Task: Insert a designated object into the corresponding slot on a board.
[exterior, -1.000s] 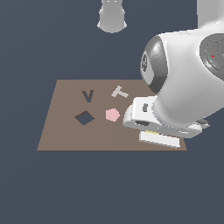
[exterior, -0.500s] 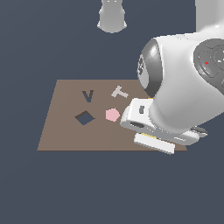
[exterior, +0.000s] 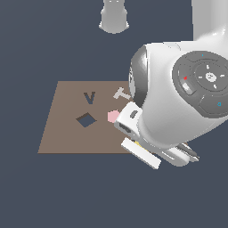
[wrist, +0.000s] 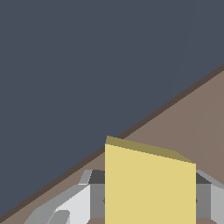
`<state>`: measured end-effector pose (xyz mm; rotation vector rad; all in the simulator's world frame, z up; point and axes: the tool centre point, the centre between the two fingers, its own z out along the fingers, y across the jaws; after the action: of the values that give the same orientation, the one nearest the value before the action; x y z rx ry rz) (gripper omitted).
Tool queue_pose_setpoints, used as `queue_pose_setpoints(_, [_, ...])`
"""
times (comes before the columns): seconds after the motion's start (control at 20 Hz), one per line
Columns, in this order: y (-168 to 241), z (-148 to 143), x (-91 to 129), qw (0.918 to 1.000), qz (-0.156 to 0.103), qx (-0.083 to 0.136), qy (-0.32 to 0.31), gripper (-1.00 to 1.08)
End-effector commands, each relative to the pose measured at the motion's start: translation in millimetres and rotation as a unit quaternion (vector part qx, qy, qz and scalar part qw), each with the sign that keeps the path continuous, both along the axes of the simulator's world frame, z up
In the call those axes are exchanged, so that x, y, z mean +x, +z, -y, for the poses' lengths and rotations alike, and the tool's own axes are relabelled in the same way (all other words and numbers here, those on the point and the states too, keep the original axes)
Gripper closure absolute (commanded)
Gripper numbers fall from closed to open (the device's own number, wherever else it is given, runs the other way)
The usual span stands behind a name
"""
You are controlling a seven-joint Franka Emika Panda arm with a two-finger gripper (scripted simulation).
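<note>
While clamped on two opposite flat sides by the gripper [wrist: 149, 200], yellow block [wrist: 149, 183] hangs just over board [wrist: 192, 118] edge; likely light, rigid, smooth-faced.

Flat, even simulator lighting is seen in both views, with no cast shadows or glare. Soft shading is shown on the white arm [exterior: 178, 107]. Edges are rendered slightly jagged; nothing is blurred.

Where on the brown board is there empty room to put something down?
The board is bare along the strip below the diamond slot, and along its edge on the exterior view's left. It is crowded around the V cutout, grey T piece and pink piece, where the arm hangs with the yellow block.
</note>
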<state>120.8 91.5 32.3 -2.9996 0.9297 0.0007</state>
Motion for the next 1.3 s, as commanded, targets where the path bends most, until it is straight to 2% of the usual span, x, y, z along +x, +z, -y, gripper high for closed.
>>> queue_pose_setpoints(0.0, [1,13,6,0.9988,0.000,0.000,-0.049,1.08])
queue_pose_setpoints(0.15, [1,28,11,0.9941,0.000,0.000,-0.109,1.08])
queue_pose_setpoints(0.3, [2,44,14,0.9860,0.000,0.000,-0.167,1.08])
queue_pose_setpoints(0.5, [3,66,15,0.9704,0.000,0.000,-0.242,1.08])
queue_pose_setpoints(0.65, [3,82,14,0.9549,0.000,0.000,-0.297,1.08])
queue_pose_setpoints(0.8, [4,98,11,0.9359,0.000,0.000,-0.352,1.08])
queue_pose_setpoints(0.95, [5,114,6,0.9130,0.000,0.000,-0.408,1.08])
queue_pose_setpoints(1.1, [5,130,-2,0.8856,0.000,0.000,-0.464,1.08])
queue_pose_setpoints(1.25, [6,146,-13,0.8531,0.000,0.000,-0.522,1.08])
